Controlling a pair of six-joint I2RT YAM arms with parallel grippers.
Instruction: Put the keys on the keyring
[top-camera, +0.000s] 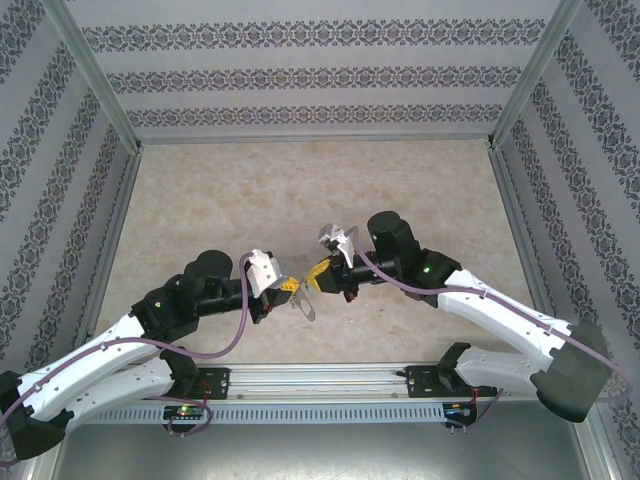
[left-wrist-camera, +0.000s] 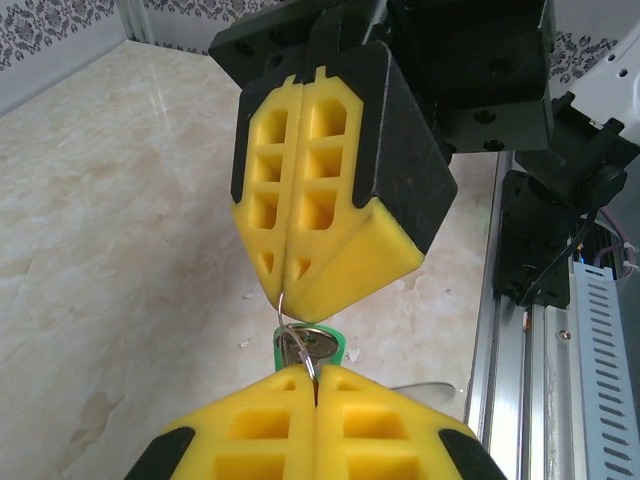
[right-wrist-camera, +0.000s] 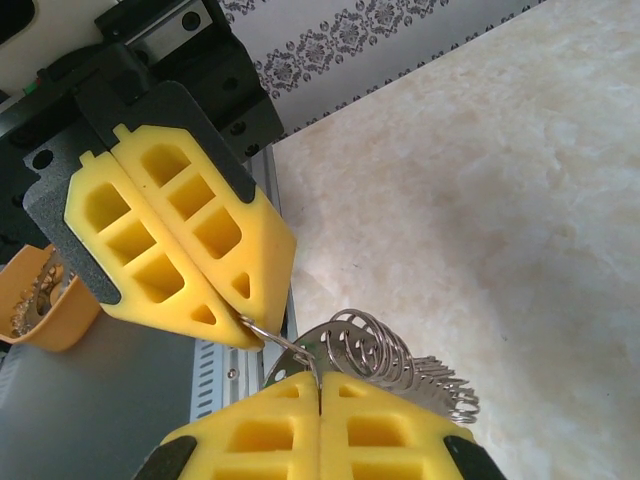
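My left gripper (top-camera: 297, 288) and right gripper (top-camera: 313, 281) meet tip to tip above the middle of the table, both shut. A thin wire loop of the keyring (left-wrist-camera: 284, 318) runs from the seam of the right gripper's yellow fingers (left-wrist-camera: 320, 240) into the seam of my left gripper (left-wrist-camera: 315, 378). The key's green head (left-wrist-camera: 340, 345) sits on this wire just beyond the left fingertips, and its silvery blade (top-camera: 306, 306) hangs down. In the right wrist view the same wire (right-wrist-camera: 280, 345) joins the left fingers (right-wrist-camera: 190, 240) to my right gripper (right-wrist-camera: 320, 380), with a silvery holed plate and coiled wire loops (right-wrist-camera: 400, 355) behind.
The marble-patterned table (top-camera: 320, 190) stretches behind the grippers, closed in by patterned walls (top-camera: 310, 75) at the back and sides. An aluminium rail (top-camera: 320, 378) carrying both arm bases runs along the near edge, close below the grippers.
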